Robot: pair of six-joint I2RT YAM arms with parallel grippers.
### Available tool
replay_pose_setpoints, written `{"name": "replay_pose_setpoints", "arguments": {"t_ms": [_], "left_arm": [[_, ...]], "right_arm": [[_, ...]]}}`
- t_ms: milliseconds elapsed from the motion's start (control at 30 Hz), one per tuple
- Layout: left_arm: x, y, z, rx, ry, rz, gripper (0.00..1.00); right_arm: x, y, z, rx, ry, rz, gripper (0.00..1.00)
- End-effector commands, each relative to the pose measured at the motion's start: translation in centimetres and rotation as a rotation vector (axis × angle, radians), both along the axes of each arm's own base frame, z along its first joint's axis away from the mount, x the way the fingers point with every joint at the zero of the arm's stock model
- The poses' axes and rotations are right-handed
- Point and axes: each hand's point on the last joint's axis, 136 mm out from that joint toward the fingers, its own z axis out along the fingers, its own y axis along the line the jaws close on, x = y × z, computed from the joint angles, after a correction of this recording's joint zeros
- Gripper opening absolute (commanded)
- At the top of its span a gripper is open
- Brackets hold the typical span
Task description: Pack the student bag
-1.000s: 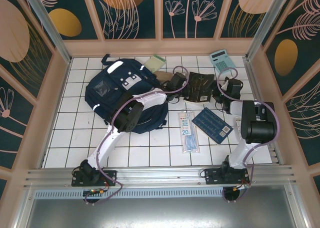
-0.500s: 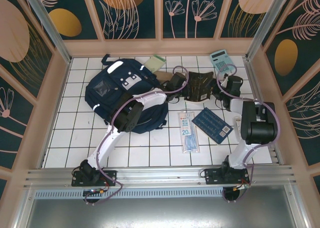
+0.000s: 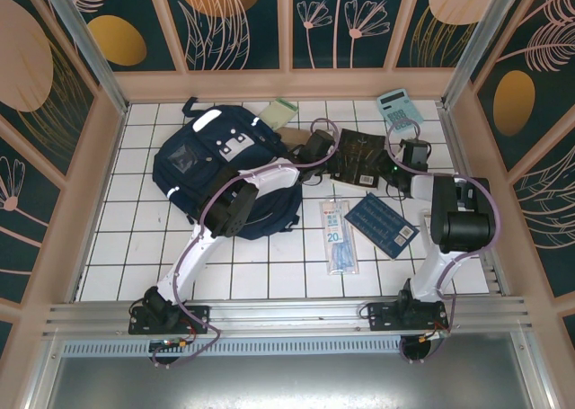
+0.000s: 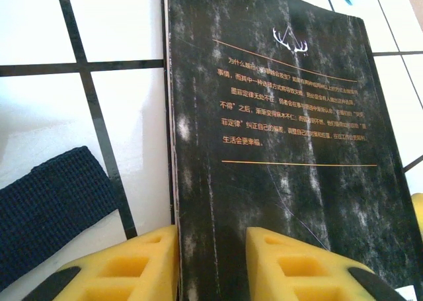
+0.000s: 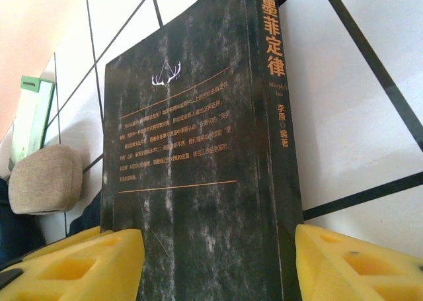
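Left gripper (image 4: pixel 211 269): fingers narrowly apart at book (image 4: pixel 277 135) edge, grip unclear. Right gripper (image 5: pixel 218 261): wide apart, astride book. Bag (image 3: pixel 202 157) just left of book. Book, calculator (image 3: pixel 400 111), notebook (image 3: pixel 382 225) all outside bag; packing judged early.

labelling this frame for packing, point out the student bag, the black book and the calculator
student bag (image 3: pixel 193 162), top external view, on its navy front panel
black book (image 4: pixel 277 182), left wrist view, on the cover below the orange text
calculator (image 3: pixel 398 110), top external view, on its face

A black book (image 3: pixel 359 155) lies on white tiles (image 3: pixel 269 265). A calculator (image 3: pixel 399 111) sits behind it. A blue booklet (image 3: pixel 382 225) lies near a packet (image 3: pixel 337 238).
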Motion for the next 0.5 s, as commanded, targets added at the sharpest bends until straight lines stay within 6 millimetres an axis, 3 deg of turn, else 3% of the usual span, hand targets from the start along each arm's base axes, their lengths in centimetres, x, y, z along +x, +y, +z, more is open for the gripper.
{"name": "replay_pose_setpoints", "arguments": {"t_ms": [0,200,467], "left_arm": [[-3.4,-0.9,-3.7,0.044,0.088,-0.088,0.35],[-2.5,-0.2,-1.5,0.053,0.04,-0.072,0.45],[-1.2,2.0,-0.6,0.055,0.03,-0.029,0.44]], "right_arm": [[-1.0,3.2,0.1,-0.052,0.044,0.102,0.67],[-1.0,1.6,-0.5,-0.131,0.065,0.044,0.69],[-1.0,1.1,-0.7,-0.154,0.071,0.023,0.69]]}}
